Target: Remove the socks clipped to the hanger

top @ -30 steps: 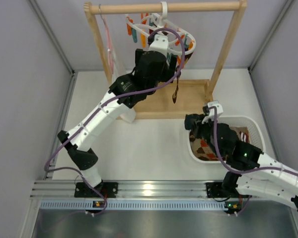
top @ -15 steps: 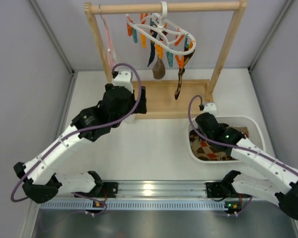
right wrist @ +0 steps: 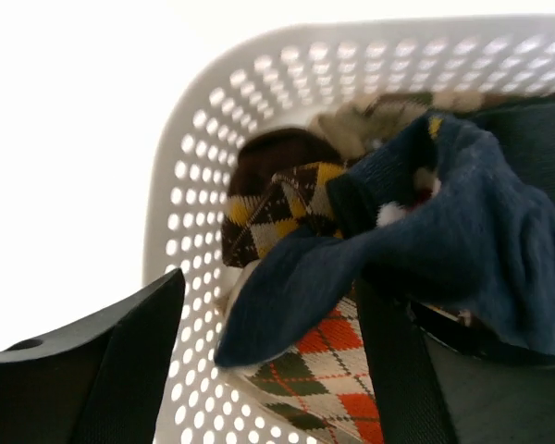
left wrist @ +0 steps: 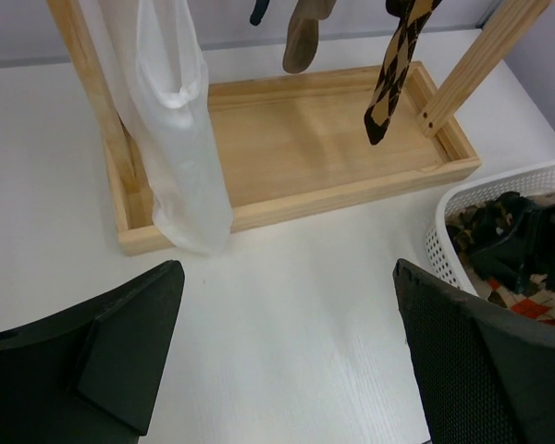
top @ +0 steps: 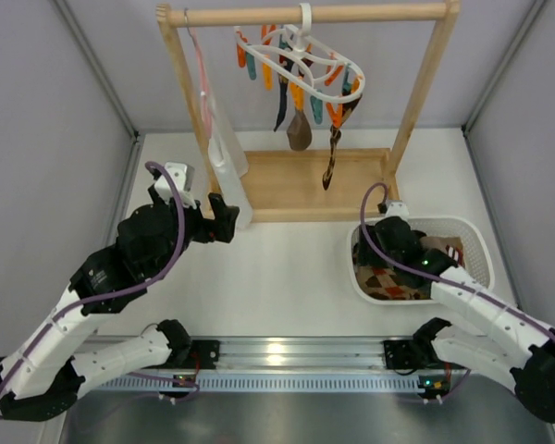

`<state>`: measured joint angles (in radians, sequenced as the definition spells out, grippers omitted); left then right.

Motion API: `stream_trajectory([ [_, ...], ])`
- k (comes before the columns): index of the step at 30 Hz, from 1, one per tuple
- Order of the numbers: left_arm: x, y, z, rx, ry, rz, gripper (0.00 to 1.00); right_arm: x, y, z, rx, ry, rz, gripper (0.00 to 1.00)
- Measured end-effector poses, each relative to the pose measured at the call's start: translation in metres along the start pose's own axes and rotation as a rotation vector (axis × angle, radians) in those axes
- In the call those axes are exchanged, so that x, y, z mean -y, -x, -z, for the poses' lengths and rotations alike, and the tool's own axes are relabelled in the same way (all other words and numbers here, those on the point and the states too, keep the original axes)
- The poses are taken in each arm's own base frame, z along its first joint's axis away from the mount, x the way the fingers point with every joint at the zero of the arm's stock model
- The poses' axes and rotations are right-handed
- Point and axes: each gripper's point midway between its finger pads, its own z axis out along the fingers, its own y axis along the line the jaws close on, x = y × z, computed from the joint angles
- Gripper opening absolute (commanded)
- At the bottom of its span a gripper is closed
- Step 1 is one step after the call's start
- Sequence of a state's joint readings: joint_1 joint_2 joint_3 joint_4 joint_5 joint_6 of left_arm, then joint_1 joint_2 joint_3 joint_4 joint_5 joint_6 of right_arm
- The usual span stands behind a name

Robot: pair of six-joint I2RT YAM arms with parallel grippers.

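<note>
A pale wooden rack (top: 426,81) stands at the far end of a white table (top: 287,277), its round top bar (top: 379,13) carried on two posts that rise from a shallow tray base (top: 287,190). Plain grey walls close in the table on the left (top: 37,139), right (top: 536,92) and far (top: 120,65) sides. Along the near edge runs a ribbed aluminium rail (top: 287,350), with overhead light glinting at its middle, and a brushed steel sheet (top: 287,416) lies below it.
</note>
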<state>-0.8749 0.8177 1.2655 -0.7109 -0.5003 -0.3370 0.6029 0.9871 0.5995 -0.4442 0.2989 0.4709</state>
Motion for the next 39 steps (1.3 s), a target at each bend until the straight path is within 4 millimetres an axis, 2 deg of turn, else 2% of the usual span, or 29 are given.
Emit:
stream_trajectory([
  [6,-0.008,-0.020,0.000,-0.028,0.004,-0.047,0.98,-0.002,0.045,0.043,0.158,0.051,-0.052,0.79],
  [12,-0.018,-0.036,-0.003,-0.049,0.042,-0.083,0.98,0.001,0.072,0.089,0.291,0.114,-0.078,0.90],
  [15,-0.025,-0.039,0.000,-0.038,0.066,-0.079,0.98,0.001,0.079,0.103,0.347,0.147,-0.063,0.96],
  [16,-0.028,-0.040,0.001,-0.033,0.073,-0.076,0.98,0.000,0.082,0.105,0.359,0.160,-0.054,0.99],
  [18,-0.033,-0.043,0.003,-0.029,0.090,-0.076,0.98,-0.005,0.086,0.105,0.375,0.179,-0.033,0.99],
  [22,-0.039,-0.045,0.004,-0.019,0.115,-0.076,0.98,-0.018,0.104,0.095,0.390,0.197,0.020,1.00],
  [25,-0.041,-0.049,0.002,-0.024,0.126,-0.081,0.98,-0.029,0.131,0.083,0.402,0.195,0.029,0.99],
  [29,-0.043,-0.054,0.001,-0.033,0.134,-0.088,0.98,-0.047,0.166,0.057,0.461,0.218,0.035,0.98],
  [34,-0.043,-0.054,0.000,-0.031,0.134,-0.087,0.98,-0.079,0.190,0.011,0.453,0.271,0.073,0.89],
  [39,-0.041,-0.053,-0.001,-0.031,0.130,-0.087,0.98,-0.100,0.231,-0.034,0.488,0.266,0.063,0.85],
])
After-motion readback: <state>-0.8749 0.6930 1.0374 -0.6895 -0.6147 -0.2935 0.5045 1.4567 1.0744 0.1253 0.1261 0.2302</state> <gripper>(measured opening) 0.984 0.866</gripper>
